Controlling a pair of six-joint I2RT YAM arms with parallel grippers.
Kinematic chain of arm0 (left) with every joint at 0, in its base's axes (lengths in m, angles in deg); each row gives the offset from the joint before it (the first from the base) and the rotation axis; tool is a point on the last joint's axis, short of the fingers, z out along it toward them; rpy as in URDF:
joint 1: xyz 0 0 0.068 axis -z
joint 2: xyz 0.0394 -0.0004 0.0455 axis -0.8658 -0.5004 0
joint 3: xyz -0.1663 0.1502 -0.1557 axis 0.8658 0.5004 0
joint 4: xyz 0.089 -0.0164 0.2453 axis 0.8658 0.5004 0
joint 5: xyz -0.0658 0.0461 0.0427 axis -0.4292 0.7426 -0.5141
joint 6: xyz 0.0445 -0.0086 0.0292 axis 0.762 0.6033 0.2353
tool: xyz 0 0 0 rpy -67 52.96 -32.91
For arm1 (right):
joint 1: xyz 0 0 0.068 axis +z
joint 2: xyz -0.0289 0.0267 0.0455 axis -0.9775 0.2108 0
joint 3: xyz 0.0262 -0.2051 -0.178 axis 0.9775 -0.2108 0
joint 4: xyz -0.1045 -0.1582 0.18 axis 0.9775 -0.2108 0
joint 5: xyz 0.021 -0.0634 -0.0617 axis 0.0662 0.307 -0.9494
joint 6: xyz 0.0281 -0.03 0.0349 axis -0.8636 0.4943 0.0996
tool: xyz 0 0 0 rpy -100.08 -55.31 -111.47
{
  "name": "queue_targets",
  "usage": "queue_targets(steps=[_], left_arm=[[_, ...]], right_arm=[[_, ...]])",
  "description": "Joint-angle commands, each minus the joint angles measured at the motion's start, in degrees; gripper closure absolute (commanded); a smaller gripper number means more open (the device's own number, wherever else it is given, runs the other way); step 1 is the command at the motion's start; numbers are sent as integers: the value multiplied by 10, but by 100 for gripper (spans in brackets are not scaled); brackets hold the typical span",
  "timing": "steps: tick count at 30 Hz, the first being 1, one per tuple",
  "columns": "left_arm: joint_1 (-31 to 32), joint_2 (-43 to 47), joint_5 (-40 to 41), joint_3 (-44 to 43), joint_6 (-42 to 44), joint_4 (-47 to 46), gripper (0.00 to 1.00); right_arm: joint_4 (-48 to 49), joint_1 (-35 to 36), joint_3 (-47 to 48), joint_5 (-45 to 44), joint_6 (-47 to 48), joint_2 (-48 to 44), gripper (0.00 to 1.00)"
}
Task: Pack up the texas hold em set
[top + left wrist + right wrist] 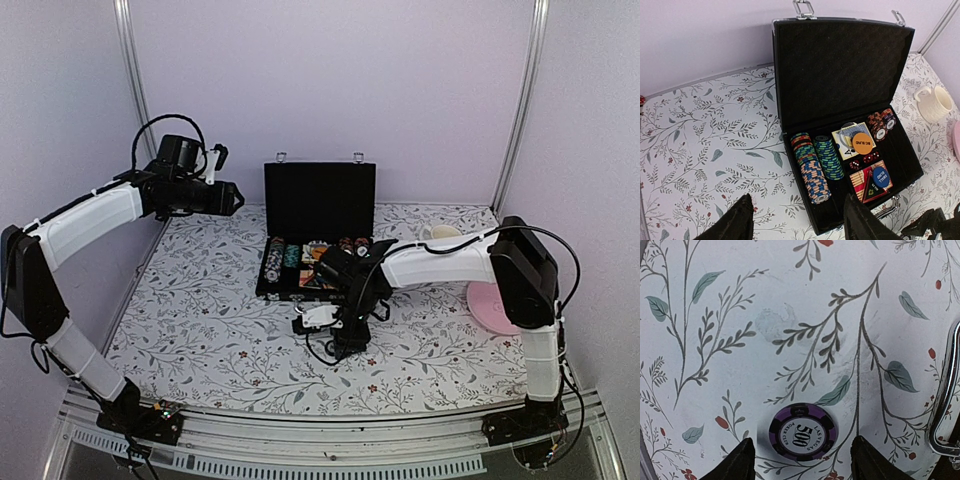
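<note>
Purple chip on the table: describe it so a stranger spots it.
Find the open black briefcase on the floral table. Near its silver handle, one chip lies flat. Unlike the chips racked inside, it's alone, purple-black, marked 500.

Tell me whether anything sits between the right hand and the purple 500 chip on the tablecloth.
Nothing visible does. The purple 500 chip lies flat and alone on the tablecloth, framed by the spread fingers of the open right hand. The case's silver handle is off to one side, apart from the chip.
</note>
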Motion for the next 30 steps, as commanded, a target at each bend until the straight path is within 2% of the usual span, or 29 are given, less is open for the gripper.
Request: queue_targets(steps=[1,17,23,30], left_arm=[[-7,-1,1,5,5,-11,38],[-16,-13,-14,3,-3,-7,38],[-18,-14,-16,2,-3,-6,38],[-20,-16,-17,1,-5,-4,38]], right_arm=[[-6,10,18,-1,7,18,41],[-15,22,28,-31,6,35,61],[-19,23,41,-46,-4,35,72],[-21,22,52,-61,-5,-12,75]])
